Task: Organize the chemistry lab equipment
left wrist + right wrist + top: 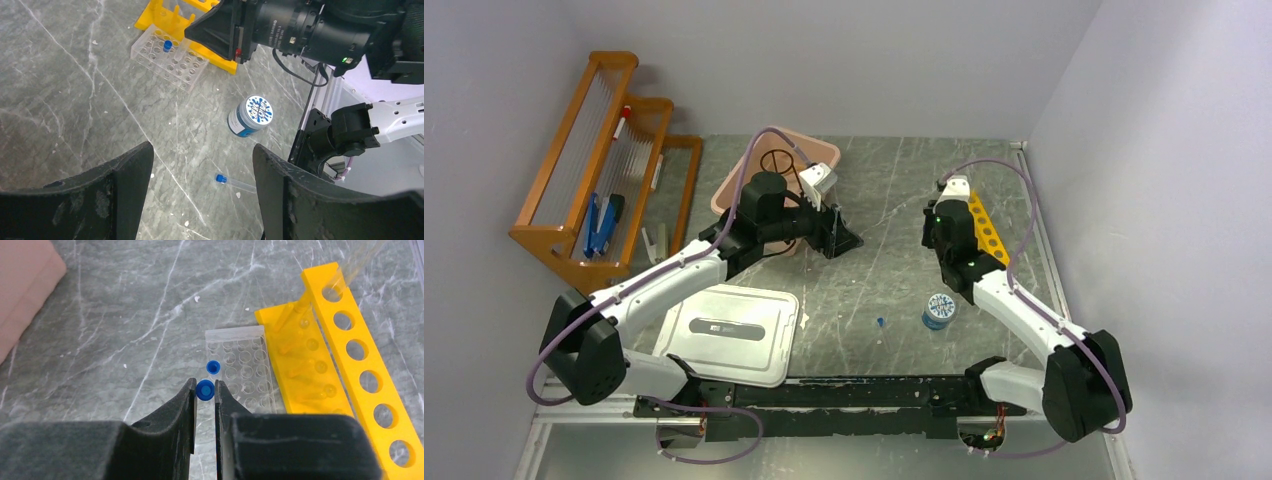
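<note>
My right gripper (pixel 205 384) is shut on a tiny blue-capped vial (pixel 205 390), held upright just off the near left corner of a clear vial tray (pixel 245 371). One more blue-capped vial (pixel 213 367) stands in that tray. The yellow tube rack (pixel 350 365) lies against the tray's right side. My left gripper (pixel 202 156) hangs open above the table with nothing between its fingers. Below it a blue-capped vial (pixel 235 183) lies flat on the table, near a blue-and-white jar (pixel 250 116). In the top view the left gripper (pixel 839 235) is just right of the pink tub (pixel 774 185).
A black wire ring (pixel 776 160) rests in the pink tub. The white lid (pixel 729 335) lies at the near left. An orange wooden rack (pixel 599 170) stands against the left wall. The jar (pixel 939 310) and the loose vial (pixel 880 322) sit between the arms.
</note>
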{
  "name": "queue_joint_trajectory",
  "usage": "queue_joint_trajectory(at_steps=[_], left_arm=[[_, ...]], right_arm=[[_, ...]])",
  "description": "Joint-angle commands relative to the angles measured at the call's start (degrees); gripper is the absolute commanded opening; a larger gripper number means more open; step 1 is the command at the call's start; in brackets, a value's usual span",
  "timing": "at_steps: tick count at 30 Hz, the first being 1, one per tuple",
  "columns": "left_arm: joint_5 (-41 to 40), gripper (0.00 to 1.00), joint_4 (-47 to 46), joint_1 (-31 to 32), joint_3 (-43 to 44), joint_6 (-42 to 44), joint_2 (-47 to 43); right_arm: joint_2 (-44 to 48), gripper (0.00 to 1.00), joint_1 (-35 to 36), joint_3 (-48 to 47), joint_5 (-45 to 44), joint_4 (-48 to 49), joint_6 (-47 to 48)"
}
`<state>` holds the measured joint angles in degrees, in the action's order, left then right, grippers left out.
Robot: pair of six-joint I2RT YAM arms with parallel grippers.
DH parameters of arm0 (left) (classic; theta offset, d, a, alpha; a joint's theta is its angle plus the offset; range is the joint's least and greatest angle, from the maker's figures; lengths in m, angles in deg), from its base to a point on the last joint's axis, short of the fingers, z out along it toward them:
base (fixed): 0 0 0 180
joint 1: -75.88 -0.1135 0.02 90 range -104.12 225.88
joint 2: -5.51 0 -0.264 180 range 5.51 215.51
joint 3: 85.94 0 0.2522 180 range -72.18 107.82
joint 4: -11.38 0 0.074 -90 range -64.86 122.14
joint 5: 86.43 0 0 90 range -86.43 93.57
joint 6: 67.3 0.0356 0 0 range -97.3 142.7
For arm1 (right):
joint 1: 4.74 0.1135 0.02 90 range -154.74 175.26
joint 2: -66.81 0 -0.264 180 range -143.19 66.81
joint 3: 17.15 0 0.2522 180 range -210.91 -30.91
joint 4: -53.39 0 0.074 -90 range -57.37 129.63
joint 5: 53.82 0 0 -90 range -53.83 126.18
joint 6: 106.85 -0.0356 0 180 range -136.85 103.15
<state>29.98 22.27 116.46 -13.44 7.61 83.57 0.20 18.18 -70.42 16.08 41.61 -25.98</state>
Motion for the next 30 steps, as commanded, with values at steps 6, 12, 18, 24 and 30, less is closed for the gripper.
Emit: queue_joint_trajectory(at_steps=[6, 12, 18, 24, 30], left_arm=[[1.88, 0.76, 0.36, -0.24, 1.20, -0.32, 0.09], [2.16, 0.75, 0.32, -0.26, 1.19, -0.74, 0.76], [1.99, 0.75, 0.91, -0.28, 1.84, -0.26, 1.19], [1.63, 0.75, 1.38, -0.32, 2.17, 0.19, 1.38], [1.32, 0.75, 1.32, -0.32, 1.67, 0.22, 1.15]], right_arm=[[-3.35, 0.08, -1.24, 3.64, -3.15, 7.86, -3.67], [-5.32, 0.09, -2.02, 4.44, -3.23, 10.15, -4.88], [-7.17, 0.09, -2.25, 4.43, -3.02, 11.11, -5.68], [-8.12, 0.13, -2.42, 5.21, -2.80, 11.64, -6.16], [-8.88, 0.23, -2.43, 4.64, -1.88, 10.27, -6.40]])
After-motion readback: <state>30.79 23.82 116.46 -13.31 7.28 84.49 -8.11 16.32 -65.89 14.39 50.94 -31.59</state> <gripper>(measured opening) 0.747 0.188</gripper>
